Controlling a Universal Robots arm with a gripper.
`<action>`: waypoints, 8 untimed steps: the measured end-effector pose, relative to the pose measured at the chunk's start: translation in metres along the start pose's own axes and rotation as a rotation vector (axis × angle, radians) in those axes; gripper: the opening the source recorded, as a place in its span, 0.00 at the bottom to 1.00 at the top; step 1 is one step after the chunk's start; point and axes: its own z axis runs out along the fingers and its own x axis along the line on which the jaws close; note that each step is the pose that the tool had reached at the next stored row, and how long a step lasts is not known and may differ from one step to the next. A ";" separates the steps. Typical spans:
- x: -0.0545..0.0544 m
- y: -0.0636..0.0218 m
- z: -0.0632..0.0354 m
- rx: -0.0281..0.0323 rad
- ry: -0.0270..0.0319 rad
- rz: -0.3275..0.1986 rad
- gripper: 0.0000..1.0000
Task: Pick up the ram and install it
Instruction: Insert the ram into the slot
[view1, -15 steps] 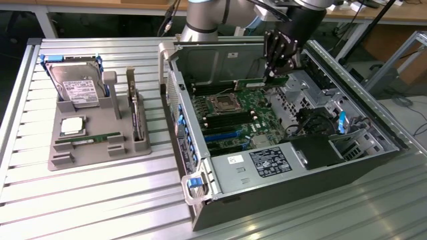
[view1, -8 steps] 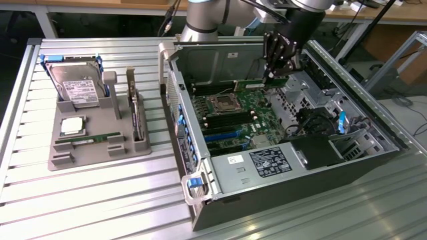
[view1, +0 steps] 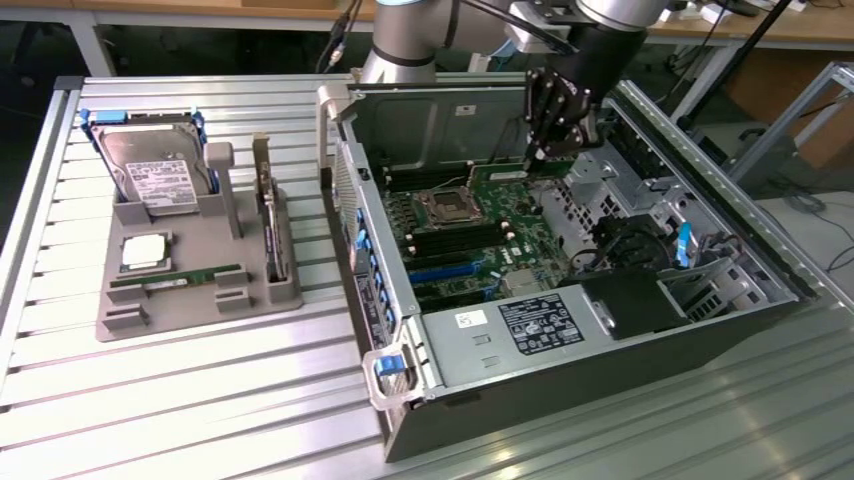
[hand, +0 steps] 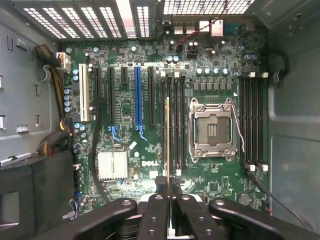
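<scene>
PC case (view1: 454, 120) lies open on the bench (view1: 200, 400) with the motherboard (view1: 494, 230) inside. The CPU socket (view1: 447, 207) is empty and its frame is closed.

Grey tray (view1: 187, 300) sits just beside the case, on the exterior view's left. In it:
- hard drive (view1: 150, 180), leaning in the rear cradle
- processor chip (view1: 144, 252), flat in its pocket
- spare green stick (view1: 174, 278), lying in the front groove
- expansion card (view1: 271, 225), standing on edge in the slot nearest the case

Tool (view1: 554, 150) is down inside the case, at the far end of the board.

Wrist view adds the grip detail. Tool (hand: 169, 186) is pressed together, pinching the ram (hand: 167, 140). The ram is held edge-on, with its gold edge visible, and runs parallel to the memory slots (hand: 176, 120). It sits over the slot bank between the CPU socket (hand: 212, 130) and the long black and blue expansion slots (hand: 137, 95). Can't tell whether it touches a slot or is clear of it.

This view also gives a second slot bank (hand: 252, 120) on the other side of the socket, with no sticks in it. There's a finned heatsink (hand: 112, 165) and cable bundles (hand: 55, 137) along the case wall.

Exterior view gives the tray, the bench and the arm's approach from above the case.
</scene>
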 end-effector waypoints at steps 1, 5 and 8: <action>0.000 0.0000 0.0005 0.0000 -0.0001 0.000 0.13; 0.000 -0.0001 0.0029 0.0000 0.0000 0.000 0.13; 0.000 -0.0002 0.0044 0.0000 0.0000 0.000 0.13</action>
